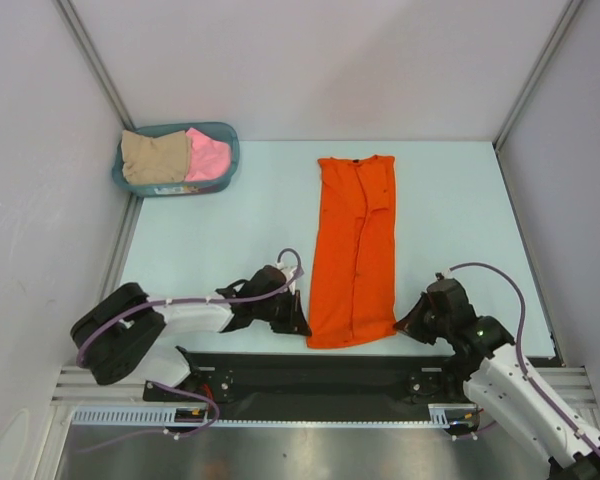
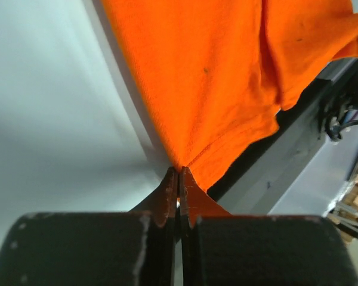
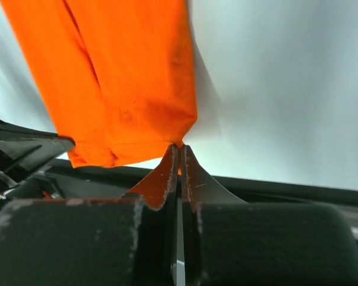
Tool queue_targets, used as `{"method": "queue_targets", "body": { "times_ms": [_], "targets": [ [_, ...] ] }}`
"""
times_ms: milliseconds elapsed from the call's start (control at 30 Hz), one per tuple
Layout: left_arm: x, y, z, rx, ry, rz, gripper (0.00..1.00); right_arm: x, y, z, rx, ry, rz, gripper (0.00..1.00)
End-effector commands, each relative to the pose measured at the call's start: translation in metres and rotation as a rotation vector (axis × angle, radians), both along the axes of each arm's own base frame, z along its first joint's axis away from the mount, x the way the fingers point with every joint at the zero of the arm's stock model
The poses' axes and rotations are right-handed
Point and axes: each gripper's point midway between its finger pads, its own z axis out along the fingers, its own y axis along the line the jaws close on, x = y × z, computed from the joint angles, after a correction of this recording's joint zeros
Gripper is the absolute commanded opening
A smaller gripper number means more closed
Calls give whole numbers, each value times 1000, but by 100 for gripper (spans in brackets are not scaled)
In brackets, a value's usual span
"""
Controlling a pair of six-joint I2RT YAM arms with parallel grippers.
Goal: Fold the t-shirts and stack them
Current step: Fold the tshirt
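The orange t-shirt (image 1: pixel 355 250) lies on the table as a long narrow strip, neck at the far end. My left gripper (image 1: pixel 302 325) is shut on its near left corner, seen in the left wrist view (image 2: pixel 179 170) with the orange cloth (image 2: pixel 227 77) spreading away from the tips. My right gripper (image 1: pixel 400 325) is shut on the near right corner, seen in the right wrist view (image 3: pixel 179 146) under the cloth (image 3: pixel 125 77). The pink t-shirt (image 1: pixel 208 155) and the beige t-shirt (image 1: pixel 155 157) lie in the teal basket (image 1: pixel 230 140).
The teal basket stands at the far left corner of the pale table (image 1: pixel 460 200). A black strip (image 1: pixel 310 375) runs along the table's near edge between the arm bases. White walls enclose the table on three sides.
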Motion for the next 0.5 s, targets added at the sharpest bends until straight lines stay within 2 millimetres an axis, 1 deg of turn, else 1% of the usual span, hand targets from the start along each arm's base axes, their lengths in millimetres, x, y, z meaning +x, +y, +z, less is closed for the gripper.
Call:
{"method": "queue_targets", "body": {
  "times_ms": [0,100,167,200,233,267,300,333,367,400,433,467],
  "targets": [
    [-6,-3,19,-71,6,39,0,1,-9,18,-1,-18,-83,0],
    [-5,-8,35,-117,-7,47,1,4,-8,26,14,-49,-90,0],
    [1,-14,46,-139,-18,57,0,15,-7,37,5,-100,-84,0],
    [5,-16,50,-144,-25,69,0,19,-6,37,-9,-97,-75,0],
    [13,-23,59,-163,-36,75,0,33,-11,42,-55,-143,-76,0],
    [18,-27,63,-168,-40,79,0,45,-10,54,-64,-177,-76,0],
    [27,-29,67,-172,-49,93,0,54,-10,48,-95,-146,-66,0],
    [41,-37,74,-180,-57,103,0,74,-10,58,-76,-187,-79,0],
    [50,-38,76,-177,-64,111,0,88,-7,71,-70,-224,-51,0],
    [73,-40,90,-201,-90,142,0,97,-3,63,-65,-182,-25,0],
    [82,-39,82,-179,-76,150,0,118,-10,71,-59,-219,-55,0],
    [93,-40,85,-185,-79,157,0,135,-9,86,-67,-258,-39,0]
  ]
}}
